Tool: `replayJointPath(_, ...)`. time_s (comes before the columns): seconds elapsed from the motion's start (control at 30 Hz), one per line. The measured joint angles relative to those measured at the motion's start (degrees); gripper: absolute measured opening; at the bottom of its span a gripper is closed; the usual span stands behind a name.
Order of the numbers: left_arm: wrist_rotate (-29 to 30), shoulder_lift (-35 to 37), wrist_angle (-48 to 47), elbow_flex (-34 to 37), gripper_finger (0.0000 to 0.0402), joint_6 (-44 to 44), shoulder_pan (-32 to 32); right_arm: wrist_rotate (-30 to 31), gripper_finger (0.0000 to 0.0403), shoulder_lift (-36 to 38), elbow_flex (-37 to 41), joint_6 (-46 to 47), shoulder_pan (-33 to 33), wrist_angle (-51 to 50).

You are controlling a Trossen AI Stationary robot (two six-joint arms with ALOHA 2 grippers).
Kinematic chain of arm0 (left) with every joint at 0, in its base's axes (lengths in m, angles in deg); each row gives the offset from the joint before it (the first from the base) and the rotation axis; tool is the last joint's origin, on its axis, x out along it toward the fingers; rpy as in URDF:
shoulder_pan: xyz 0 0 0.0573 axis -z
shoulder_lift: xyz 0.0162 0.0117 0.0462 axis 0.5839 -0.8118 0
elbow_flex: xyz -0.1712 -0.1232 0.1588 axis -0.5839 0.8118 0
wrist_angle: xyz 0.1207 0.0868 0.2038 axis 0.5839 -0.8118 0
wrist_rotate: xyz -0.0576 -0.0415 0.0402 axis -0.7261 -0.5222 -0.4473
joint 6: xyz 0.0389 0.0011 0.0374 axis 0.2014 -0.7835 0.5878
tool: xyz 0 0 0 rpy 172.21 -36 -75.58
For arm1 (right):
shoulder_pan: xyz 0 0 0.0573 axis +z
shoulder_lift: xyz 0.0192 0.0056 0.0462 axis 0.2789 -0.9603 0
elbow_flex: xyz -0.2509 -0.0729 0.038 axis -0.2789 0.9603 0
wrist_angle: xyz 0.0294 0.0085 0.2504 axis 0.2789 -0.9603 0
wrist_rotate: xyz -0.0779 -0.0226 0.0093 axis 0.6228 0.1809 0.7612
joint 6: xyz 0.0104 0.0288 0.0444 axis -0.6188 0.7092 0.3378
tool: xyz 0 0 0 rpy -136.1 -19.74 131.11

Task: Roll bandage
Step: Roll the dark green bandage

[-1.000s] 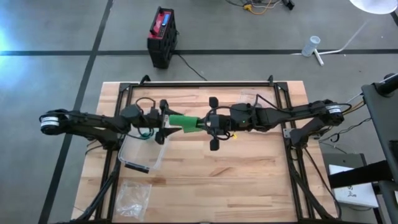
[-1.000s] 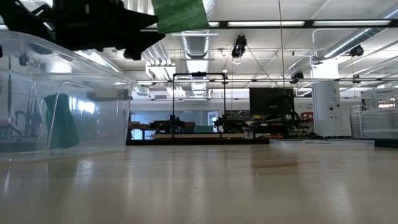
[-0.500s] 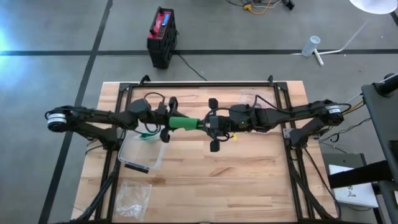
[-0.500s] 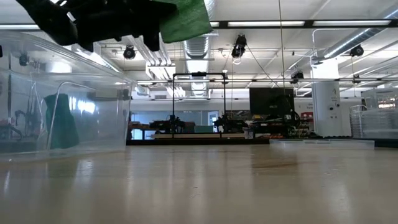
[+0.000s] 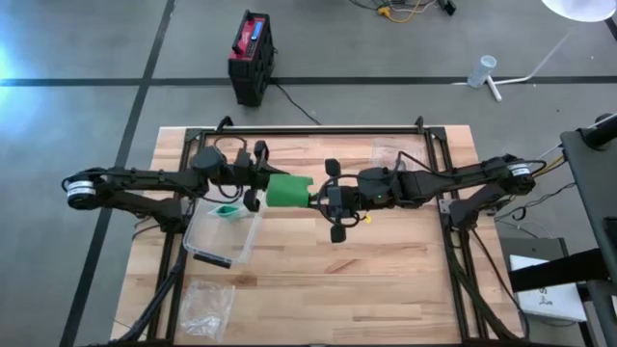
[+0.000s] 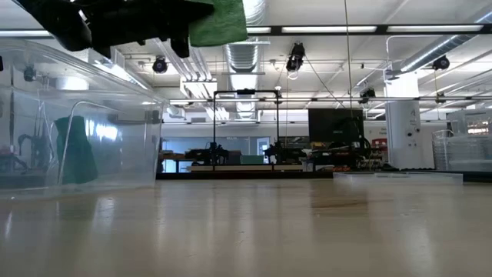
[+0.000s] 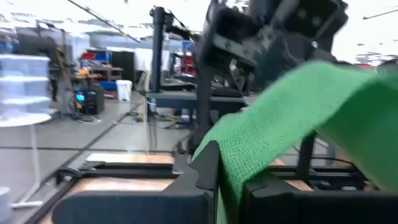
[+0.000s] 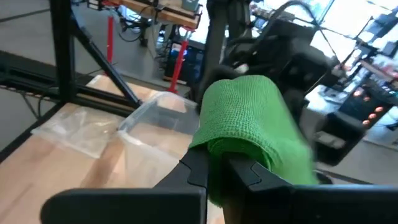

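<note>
While clamped, both claws grip the bandage (image 5: 286, 190).

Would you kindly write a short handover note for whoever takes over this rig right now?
Left gripper: shut on the green woven bandage, gripping its left end above the table.
Right gripper: shut on the same bandage, gripping its right end.
The bandage hangs in the air between both grippers over the wooden table, partly wound into a roll.
A clear plastic box sits on the table below the left arm, with something green inside; a clear plastic bag lies near the table's front left corner.
Done: both ends gripped, roll begun.
Left: finish the rolling; how much remains loose I cannot tell.
</note>
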Motion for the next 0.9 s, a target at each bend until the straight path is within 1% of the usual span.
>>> replayJointPath(0.13, 0.1, 1.2, 0.0, -0.6, 0.0001, 0.4, -1.7, -4.8, 0.0008, 0.0, 0.0, 1.3, 0.0, -0.4)
replayJointPath(0.23, 1.8, 1.2, -0.7, -1.0, 0.0000, 1.4, -3.1, -8.2, 0.0008, 0.0, 0.0, 1.5, 0.0, -0.4)
replayJointPath(0.43, 2.8, 1.9, -1.1, -1.4, 0.0000, 1.9, -5.5, -8.4, 0.0008, 0.0, 0.3, 3.2, 0.0, -3.7)
replayJointPath(0.57, 2.8, 3.5, 0.9, -1.4, 0.0000, 1.8, -5.6, -8.1, 0.0008, 0.0, 0.8, 3.5, 0.0, -4.6)
replayJointPath(0.63, 1.9, 4.4, 1.5, -1.4, 0.0000, 1.8, -5.5, -8.2, 0.0008, 0.0, 1.1, 3.7, 0.0, -4.6)
replayJointPath(0.73, -1.0, 6.0, 2.7, -1.4, 0.0000, 1.5, -5.2, -8.2, 0.0008, 0.0, 1.3, 4.0, 0.0, -4.6)
replayJointPath(0.9, -1.0, 7.9, 3.0, -1.4, 0.0000, 3.4, -5.1, -8.3, 0.0008, 0.0, 1.7, 4.9, 0.0, -5.6)
